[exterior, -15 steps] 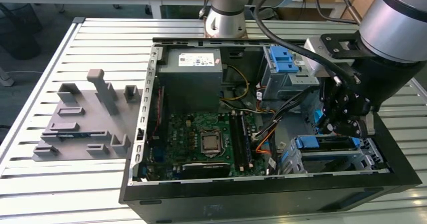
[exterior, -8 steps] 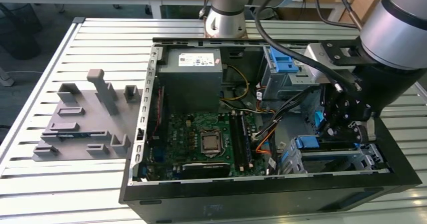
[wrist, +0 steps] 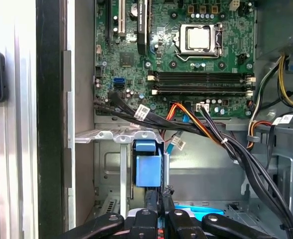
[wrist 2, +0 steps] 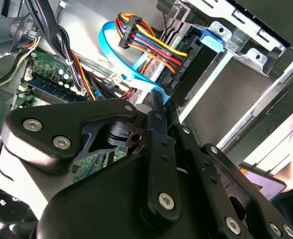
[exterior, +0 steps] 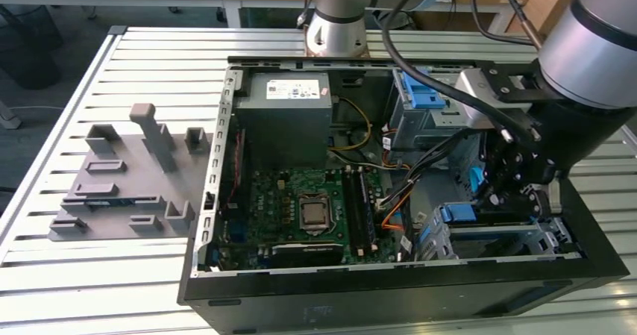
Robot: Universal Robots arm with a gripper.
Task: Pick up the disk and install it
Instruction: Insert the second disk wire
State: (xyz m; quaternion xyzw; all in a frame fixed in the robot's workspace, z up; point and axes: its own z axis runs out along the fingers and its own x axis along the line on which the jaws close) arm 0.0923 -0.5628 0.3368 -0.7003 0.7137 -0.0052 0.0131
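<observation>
The disk sits edge-on in the lower drive cage of the open computer case, and its blue bracket end [exterior: 458, 214] [wrist: 147, 167] shows above the grey metal bay. My gripper [exterior: 506, 195] hangs inside the case, just to the exterior view's right of that bracket. In the first wrist view the black fingertips [wrist: 158, 195] stand nearly closed right beside the blue bracket. In the second wrist view the gripper [wrist 2: 159, 102] ends at a flat blue cable [wrist 2: 117, 56] beside the cage. I cannot tell whether anything is pinched between the fingers.
The green motherboard [exterior: 298, 208] fills the case floor, with the grey power supply [exterior: 289, 115] behind it. Bundles of black and coloured cables [wrist: 206, 129] cross beside the cage. An upper bay with blue tabs [exterior: 423, 95] stands beyond. A grey fixture [exterior: 124, 182] lies on the slatted table.
</observation>
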